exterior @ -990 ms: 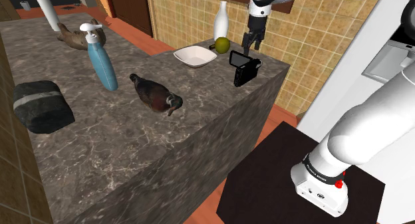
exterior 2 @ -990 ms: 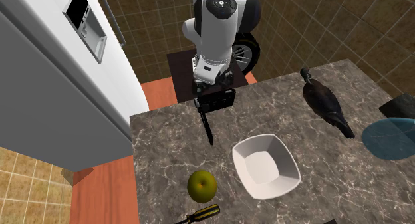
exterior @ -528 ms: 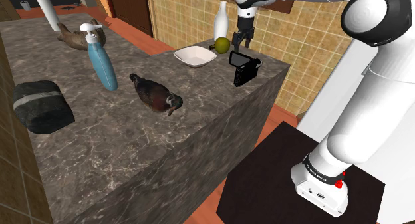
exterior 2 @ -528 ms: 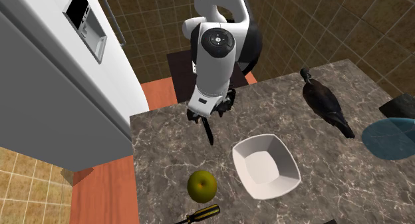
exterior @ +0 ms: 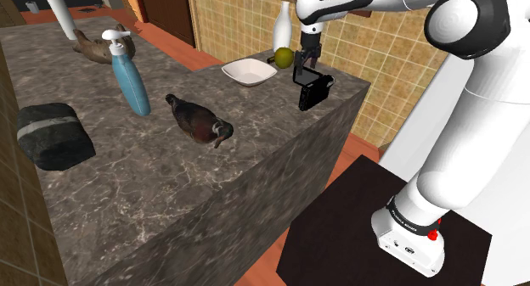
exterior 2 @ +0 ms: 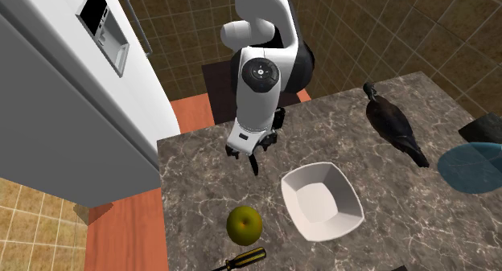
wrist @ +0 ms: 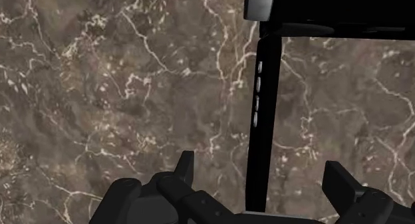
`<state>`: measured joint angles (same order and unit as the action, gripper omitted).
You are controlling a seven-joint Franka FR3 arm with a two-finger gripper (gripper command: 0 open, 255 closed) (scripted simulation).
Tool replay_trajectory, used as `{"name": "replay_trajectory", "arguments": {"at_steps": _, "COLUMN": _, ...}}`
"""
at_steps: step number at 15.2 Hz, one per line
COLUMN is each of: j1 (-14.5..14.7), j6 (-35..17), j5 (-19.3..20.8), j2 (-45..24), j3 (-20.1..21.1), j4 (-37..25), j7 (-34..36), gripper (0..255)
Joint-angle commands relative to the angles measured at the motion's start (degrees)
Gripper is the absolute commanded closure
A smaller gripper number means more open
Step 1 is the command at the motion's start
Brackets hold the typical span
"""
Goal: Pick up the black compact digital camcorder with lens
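Hovering just above the black compact camcorder with a lens (exterior: 312, 89), the all-black two-finger gripper (exterior: 309, 57) points straight down at the dark brown, white-veined marble counter (exterior: 170, 182). The camcorder stands upright near the counter's corner closest to the arm's black box stand (exterior: 340, 233), with its thin flip-out screen (wrist: 263, 123) swung open. In the wrist view the fingers (wrist: 185, 168) stand wide apart. The screen's narrow edge runs up between them, touching neither, and the camcorder's body lies beyond it. The gripper clasps nothing. In the shoulder view, a white square bowl (exterior: 247, 70) sits near the camcorder on its left, with a round green apple (exterior: 283, 56) and a tall white bottle (exterior: 286, 25) behind it. Farther left along the counter lie a dark pigeon figure (exterior: 200, 120) and a blue pump bottle (exterior: 129, 75).
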<state>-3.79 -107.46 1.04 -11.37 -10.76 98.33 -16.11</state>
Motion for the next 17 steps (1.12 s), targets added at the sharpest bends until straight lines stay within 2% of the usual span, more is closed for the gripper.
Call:
{"name": "replay_trajectory", "arguments": {"at_steps": 1, "j1": -0.01, "j6": -0.58, "j5": 0.00, "j2": 0.02, "j3": -0.01, "j4": 0.57, "j7": 0.00, "gripper": 0}}
{"name": "replay_trajectory", "arguments": {"at_steps": 2, "j1": -0.01, "j6": -0.58, "j5": 0.00, "j2": 0.02, "j3": -0.01, "j4": 0.56, "j7": 0.00, "gripper": 0}}
{"name": "replay_trajectory", "arguments": {"at_steps": 3, "j1": 0.00, "j6": -0.62, "j5": 0.01, "j2": 0.06, "j3": 0.00, "j4": 0.65, "j7": 0.01, "gripper": 255}}
{"name": "replay_trajectory", "arguments": {"at_steps": 12, "j1": -0.01, "j6": -0.58, "j5": 0.00, "j2": 0.02, "j3": -0.01, "j4": 0.56, "j7": 0.00, "gripper": 255}}
{"name": "replay_trajectory", "arguments": {"at_steps": 17, "j1": 0.00, "j6": 3.10, "j5": 0.08, "j2": 0.55, "j3": -0.04, "j4": -2.60, "j7": -0.09, "gripper": 255}}
